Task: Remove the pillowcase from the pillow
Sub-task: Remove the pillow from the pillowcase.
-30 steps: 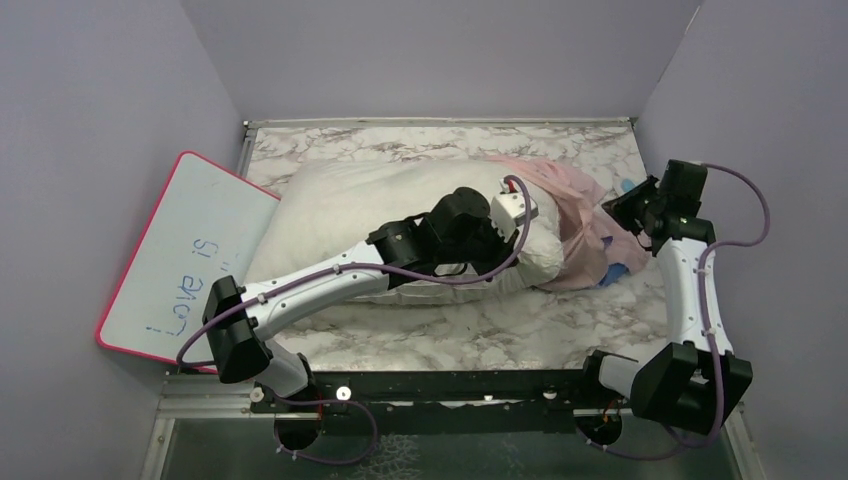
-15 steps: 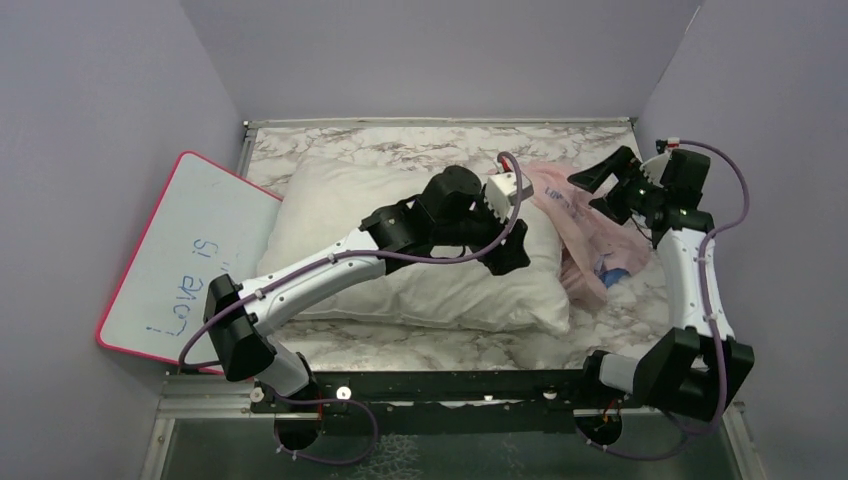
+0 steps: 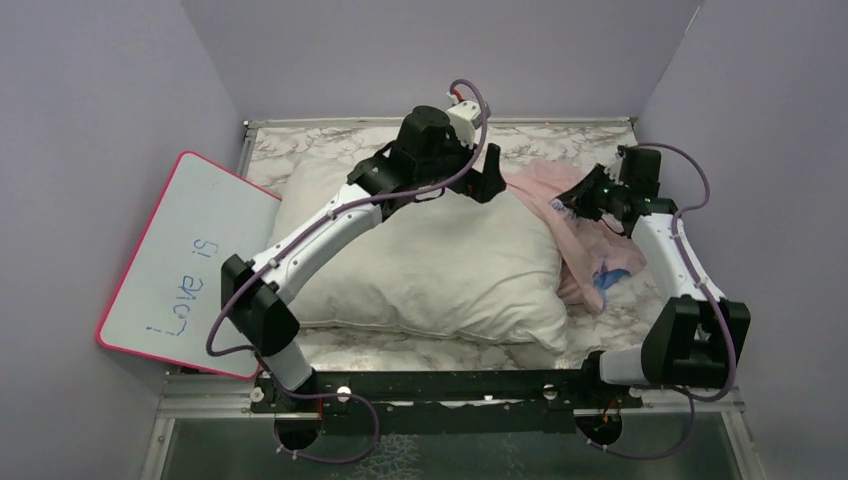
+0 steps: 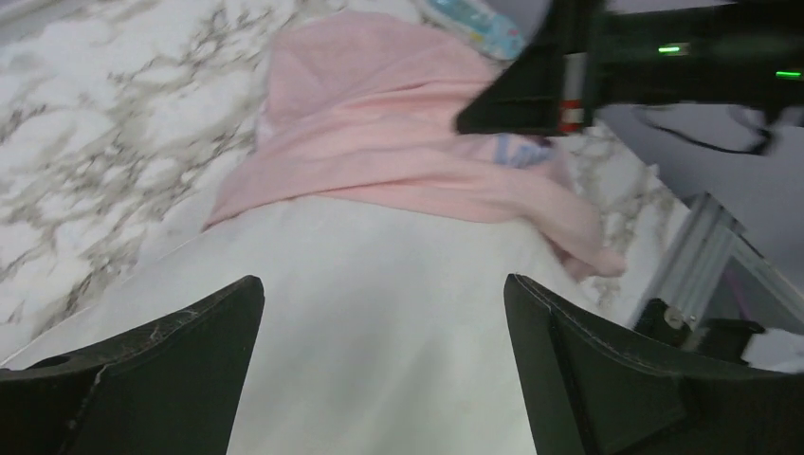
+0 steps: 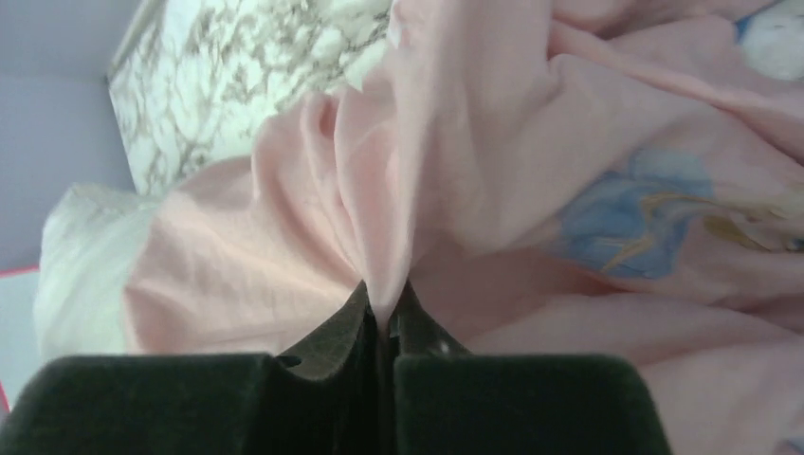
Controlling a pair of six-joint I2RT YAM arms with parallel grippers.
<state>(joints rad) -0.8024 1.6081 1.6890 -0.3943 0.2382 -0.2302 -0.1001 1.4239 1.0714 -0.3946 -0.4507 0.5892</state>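
The plump white pillow point(image 3: 440, 270) lies flat across the middle of the table. The pale pink pillowcase point(image 3: 590, 245), with a blue princess print, is crumpled at the pillow's right end and drapes over its far right corner point(image 4: 379, 123). My left gripper point(image 3: 490, 178) hangs open above that corner, its fingers point(image 4: 190, 360) wide apart over bare white pillow point(image 4: 379, 341), holding nothing. My right gripper point(image 3: 572, 203) is shut on a pinched fold of the pillowcase point(image 5: 531, 123); the pink cloth rises straight out of the closed tips point(image 5: 384, 308).
A pink-edged whiteboard point(image 3: 185, 260) with blue writing leans at the table's left edge. Purple walls close in the back and both sides. The marble table point(image 3: 420, 345) shows in front of the pillow. The right arm point(image 4: 664, 47) crosses the top of the left wrist view.
My left gripper opened, let the pillow go and rose toward the back; the pillow dropped flat. My right gripper opened, moved left and shut on a pillowcase fold.
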